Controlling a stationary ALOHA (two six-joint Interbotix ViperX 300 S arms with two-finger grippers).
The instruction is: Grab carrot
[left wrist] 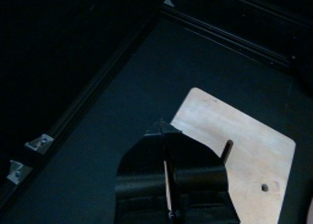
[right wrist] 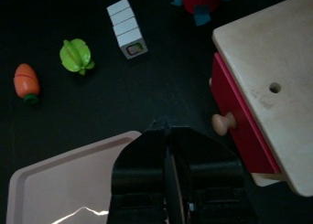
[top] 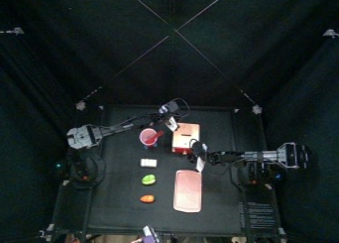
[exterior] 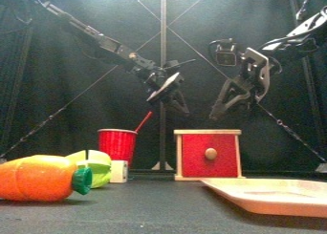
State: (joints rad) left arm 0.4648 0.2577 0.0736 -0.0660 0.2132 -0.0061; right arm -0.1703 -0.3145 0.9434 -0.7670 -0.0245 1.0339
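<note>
Right gripper [right wrist: 173, 129] is seen w/ jaws pressed together, nothing held, above the pink board [right wrist: 61, 186] beside the red box [right wrist: 244, 127]. Left gripper [left wrist: 167, 127] is also closed, empty, over the box top. Carrot [right wrist: 26, 81] is seen untouched at frame left, next to the green lump [right wrist: 77, 56].

The carrot [top: 149, 198] lies at the table's front, left of the board [top: 189, 190]. Behind it sit the green lump [top: 149, 178], then the white block [top: 149, 163].
</note>
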